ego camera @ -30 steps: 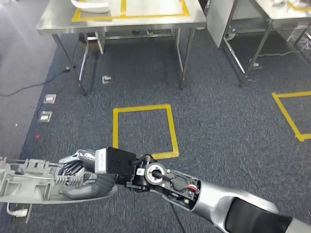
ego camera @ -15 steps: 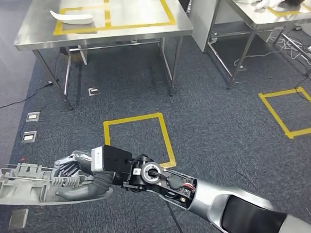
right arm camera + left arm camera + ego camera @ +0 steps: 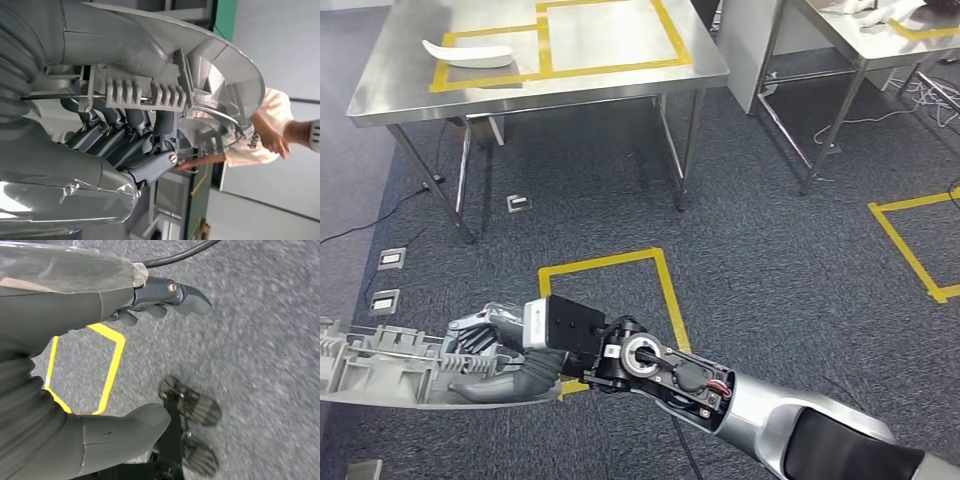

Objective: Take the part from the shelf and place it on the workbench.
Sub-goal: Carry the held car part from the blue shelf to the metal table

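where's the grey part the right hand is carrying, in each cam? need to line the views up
Head view: the grey part lies lower left, over the carpet, held by the right hand.
Right wrist view: the ribbed part spans the middle, fingers wrapped around it.
Left wrist view: not in it.
Shared landmark: the yellow tape square on the floor, also in the left wrist view.

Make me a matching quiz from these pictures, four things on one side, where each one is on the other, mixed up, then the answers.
Things:
1. grey plastic part
2. white curved piece
3. yellow tape square
4. left robot hand

Places:
A. on the carpet
B. on the steel table
C. in the right robot hand
D. hanging open above the floor

Pairs: 1-C, 2-B, 3-A, 4-D
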